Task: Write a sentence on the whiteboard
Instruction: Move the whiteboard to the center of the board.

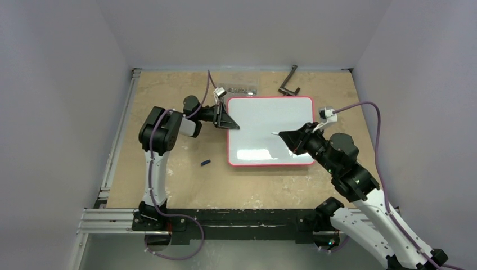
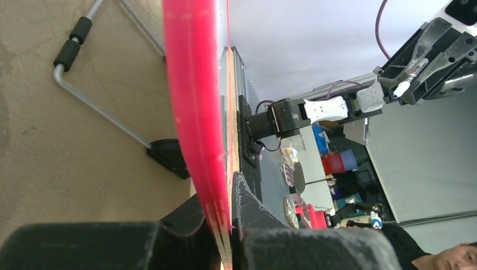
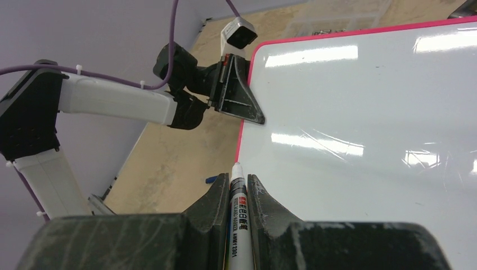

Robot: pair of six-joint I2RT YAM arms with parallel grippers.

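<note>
Whiteboard [image 1: 270, 121] above desk [image 1: 185, 185], centre-far. Left end effector [image 1: 230, 117] clamped on its left edge. Right end effector [image 3: 238, 194] clamped on marker [image 3: 238, 216], tip over the board.

The whiteboard [image 1: 264, 149] is held above the tabletop [image 1: 185, 188] between the claws. The left claw [image 1: 230, 120] clamps its left edge, and the right claw [image 1: 283, 136], holding a marker [image 3: 238, 216], hangs over its right part.

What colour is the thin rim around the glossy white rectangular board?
Red, verging on pink; the rounded-corner frame shows best in the top external view.
</note>
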